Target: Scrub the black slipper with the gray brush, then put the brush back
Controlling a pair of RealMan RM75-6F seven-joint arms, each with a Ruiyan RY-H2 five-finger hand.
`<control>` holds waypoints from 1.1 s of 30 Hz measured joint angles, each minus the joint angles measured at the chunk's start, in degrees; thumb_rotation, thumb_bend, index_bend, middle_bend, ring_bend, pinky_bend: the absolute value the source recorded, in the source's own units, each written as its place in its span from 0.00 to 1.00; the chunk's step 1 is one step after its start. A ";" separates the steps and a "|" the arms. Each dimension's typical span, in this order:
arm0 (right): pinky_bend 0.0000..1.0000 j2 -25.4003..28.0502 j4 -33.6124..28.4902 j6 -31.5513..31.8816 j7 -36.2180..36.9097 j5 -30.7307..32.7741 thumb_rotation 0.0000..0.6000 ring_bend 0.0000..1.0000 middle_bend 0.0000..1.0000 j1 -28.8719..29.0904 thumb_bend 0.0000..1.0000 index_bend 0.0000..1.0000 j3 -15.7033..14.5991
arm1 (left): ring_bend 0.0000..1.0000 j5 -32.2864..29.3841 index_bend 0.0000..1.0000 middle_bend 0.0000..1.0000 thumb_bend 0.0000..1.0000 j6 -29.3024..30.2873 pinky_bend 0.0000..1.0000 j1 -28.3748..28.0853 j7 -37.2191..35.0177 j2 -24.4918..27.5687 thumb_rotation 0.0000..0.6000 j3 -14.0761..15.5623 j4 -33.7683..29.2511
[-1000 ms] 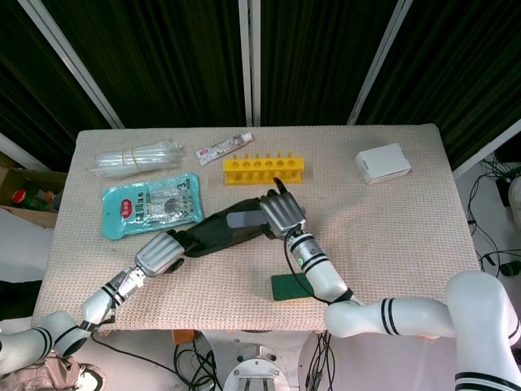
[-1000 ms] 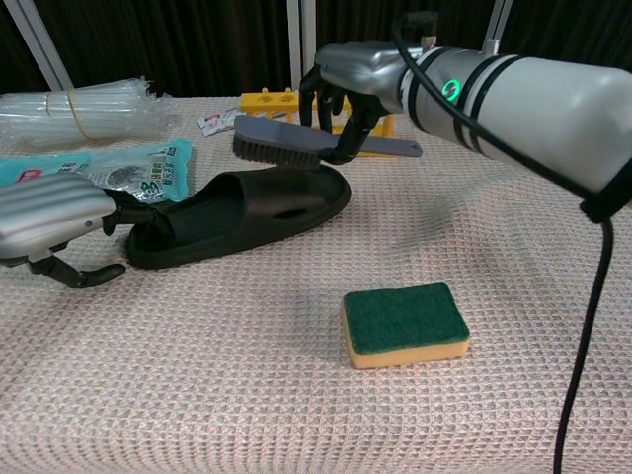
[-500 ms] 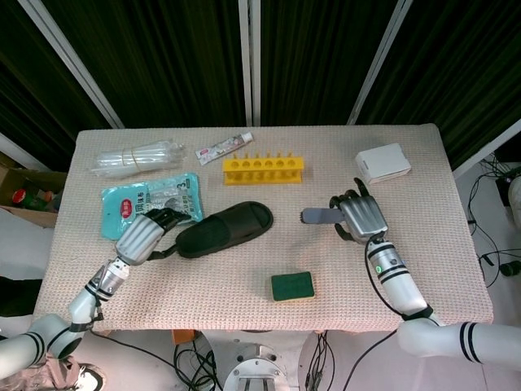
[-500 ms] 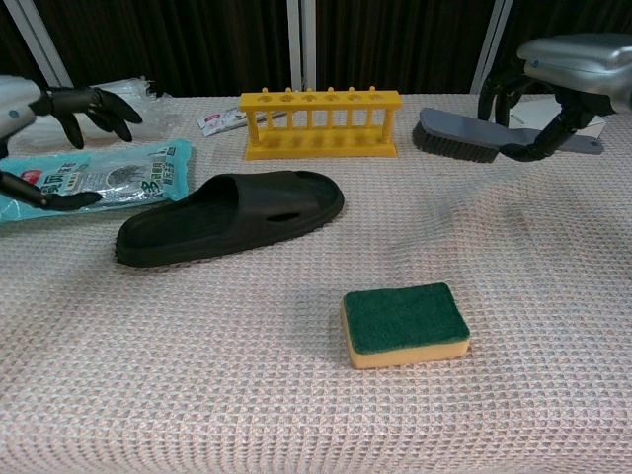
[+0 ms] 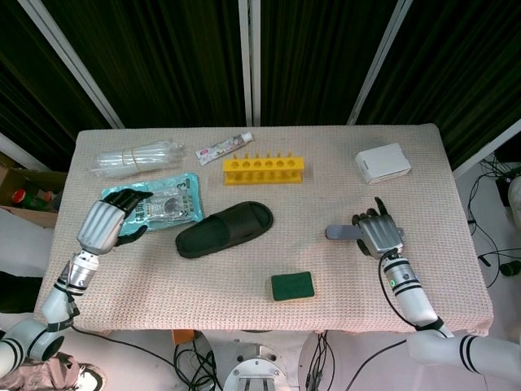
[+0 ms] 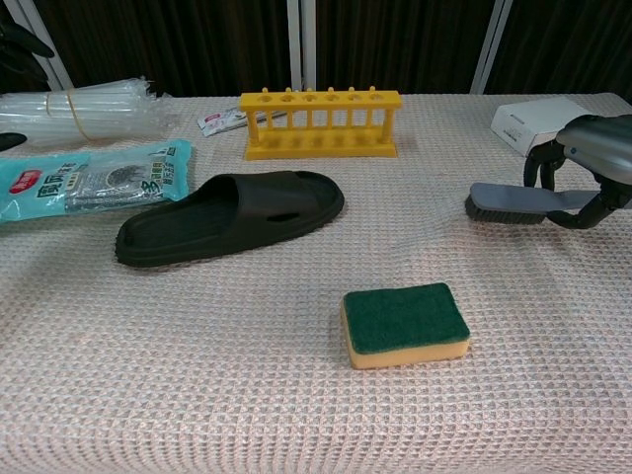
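Observation:
The black slipper point(image 5: 225, 230) point(image 6: 232, 217) lies alone on the mat left of centre, toe pointing right, with no hand touching it. My right hand point(image 5: 379, 234) point(image 6: 595, 163) holds the gray brush point(image 5: 340, 232) point(image 6: 509, 200) by its handle at the right side of the table. The brush is down low, bristles at the mat, well right of the slipper. My left hand point(image 5: 104, 224) point(image 6: 18, 39) hovers at the far left over the edge of a teal packet point(image 5: 155, 204), fingers apart and holding nothing.
A green and yellow sponge point(image 5: 293, 286) point(image 6: 405, 323) lies in front of the slipper. A yellow rack point(image 5: 264, 169) point(image 6: 321, 123), a toothpaste tube point(image 5: 225, 148) and a clear plastic bundle point(image 5: 137, 157) sit at the back. A white box point(image 5: 383, 163) point(image 6: 538, 120) stands behind the brush.
My right hand carried the brush from over the slipper to the right and down to the mat. My left hand let go of the slipper's heel and drew back left.

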 measured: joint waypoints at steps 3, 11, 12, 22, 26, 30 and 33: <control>0.00 -1.47 1.60 -1.01 -0.32 -0.05 1.00 0.24 0.75 -0.41 0.51 0.86 0.48 | 0.27 0.17 0.22 0.30 0.24 0.02 0.40 0.09 0.03 0.04 1.00 -0.06 -0.03; 0.00 -2.27 2.77 -2.75 -2.17 -1.54 1.00 0.23 0.71 -0.70 0.46 0.81 1.28 | 0.26 0.43 0.22 0.30 0.24 -0.75 0.38 0.14 -0.26 -0.66 1.00 0.16 0.49; 0.00 -2.22 2.76 -2.92 -2.23 -1.68 1.00 0.22 0.69 -0.75 0.44 0.78 1.37 | 0.26 0.48 0.22 0.30 0.24 -0.83 0.38 0.13 -0.31 -0.83 1.00 0.20 0.62; 0.00 -1.34 1.88 -5.67 -3.97 -0.66 1.00 0.11 0.47 -0.93 0.31 0.50 2.00 | 0.26 0.59 0.22 0.30 0.24 -1.33 0.38 0.23 -0.84 -1.52 1.00 0.21 1.70; 0.00 -1.10 1.47 -6.18 -3.96 -0.69 1.00 0.08 0.40 -1.09 0.28 0.38 2.37 | 0.26 0.64 0.22 0.30 0.24 -1.41 0.38 0.28 -0.76 -1.44 1.00 0.18 1.59; 0.00 -0.67 1.05 -6.68 -3.88 -0.96 1.00 0.06 0.36 -1.34 0.28 0.33 2.42 | 0.26 0.73 0.22 0.30 0.24 -1.53 0.38 0.28 -0.71 -1.41 1.00 0.19 1.48; 0.00 -0.32 0.69 -7.17 -4.03 -0.78 1.00 0.03 0.33 -1.50 0.26 0.26 2.44 | 0.26 0.73 0.22 0.30 0.24 -1.69 0.38 0.25 -0.74 -1.50 1.00 0.16 1.51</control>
